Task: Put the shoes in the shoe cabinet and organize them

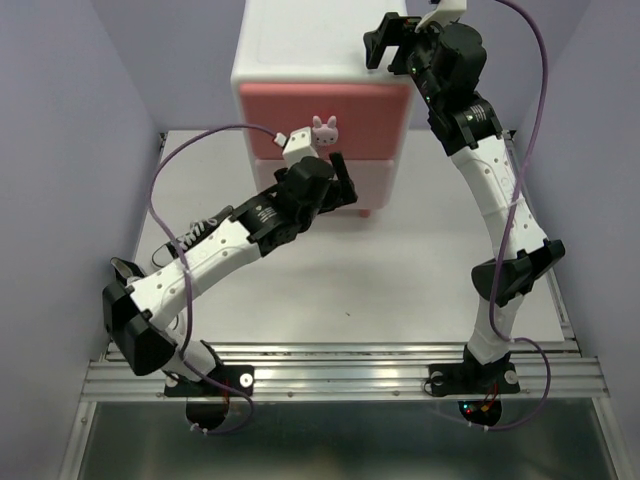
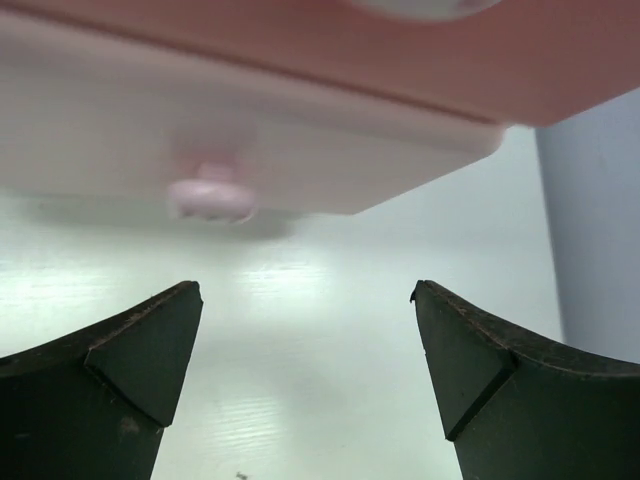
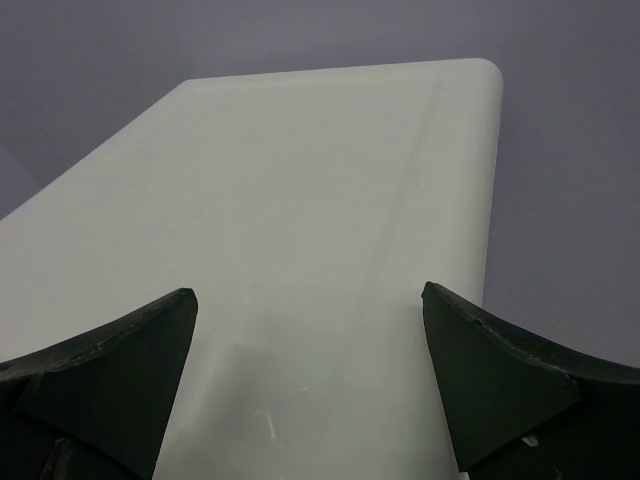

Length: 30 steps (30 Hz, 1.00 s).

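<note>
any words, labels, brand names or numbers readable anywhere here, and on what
None can be read.
The shoe cabinet and its bunny knob show no lettering in any view.
A small mark on the left arm is too small to read.

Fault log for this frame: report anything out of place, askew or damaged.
Nothing looks damaged or spilled. Two black sneakers lie on the table at the left, partly under the left arm, outside the shoe cabinet.
</note>
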Motion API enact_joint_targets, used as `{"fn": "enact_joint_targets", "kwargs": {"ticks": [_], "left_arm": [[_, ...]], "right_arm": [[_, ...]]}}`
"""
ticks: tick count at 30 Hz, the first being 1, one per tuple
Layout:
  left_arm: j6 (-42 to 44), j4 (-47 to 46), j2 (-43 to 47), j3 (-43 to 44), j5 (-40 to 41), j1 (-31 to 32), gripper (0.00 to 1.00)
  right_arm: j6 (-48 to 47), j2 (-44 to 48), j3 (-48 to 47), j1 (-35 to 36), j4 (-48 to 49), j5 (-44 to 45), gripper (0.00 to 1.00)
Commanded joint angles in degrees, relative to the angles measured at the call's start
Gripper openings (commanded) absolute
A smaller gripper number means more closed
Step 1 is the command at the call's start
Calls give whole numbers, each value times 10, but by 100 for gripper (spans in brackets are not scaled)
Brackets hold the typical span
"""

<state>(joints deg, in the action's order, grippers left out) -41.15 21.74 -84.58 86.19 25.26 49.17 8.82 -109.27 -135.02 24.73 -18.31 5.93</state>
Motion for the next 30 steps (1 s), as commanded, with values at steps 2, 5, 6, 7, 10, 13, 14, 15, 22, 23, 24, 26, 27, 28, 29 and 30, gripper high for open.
{"fn": "enact_joint_targets", "kwargs": {"ticks": [2,5,6,7,10,13,14,15,22,23,24,26,27,28,29,30], "left_arm": [[23,-40,96,-126,50,-4,99],[32,-50,91,-168,67,-13,99],[37,-72,86,-180,64,-17,99],[46,-89,81,-183,60,-18,99],[72,-138,44,-186,59,-24,99],[87,-153,-8,-155,58,-43,99],[96,-161,-30,-149,60,-47,99],[103,-182,-41,-140,62,-49,99],[122,-231,-103,-109,63,-76,99],[126,-234,-110,-104,63,-77,99],[131,-244,-112,-98,62,-77,99],[136,-255,-113,-96,65,-77,99],[137,-265,-113,-96,66,-77,99],[138,-267,-113,-94,69,-78,99],[138,-267,-115,-90,72,-77,98],[142,-267,-115,-83,74,-77,97]], "right_arm": [[20,-69,53,13,-169,-27,99],[22,-69,56,13,-168,-30,99],[22,-69,56,13,-168,-32,99],[22,-69,56,13,-168,-31,99],[20,-70,54,13,-168,-30,99],[21,-71,54,13,-168,-32,99],[21,-70,54,13,-168,-35,99],[22,-70,55,13,-168,-35,99],[17,-69,55,13,-167,-32,99],[17,-69,56,13,-166,-32,99],[16,-70,56,13,-166,-31,99],[16,-69,57,13,-165,-31,99],[16,-70,57,13,-164,-31,99],[16,-70,56,13,-164,-31,99],[16,-72,56,13,-164,-30,99],[16,-71,56,13,-165,-31,99]]}}
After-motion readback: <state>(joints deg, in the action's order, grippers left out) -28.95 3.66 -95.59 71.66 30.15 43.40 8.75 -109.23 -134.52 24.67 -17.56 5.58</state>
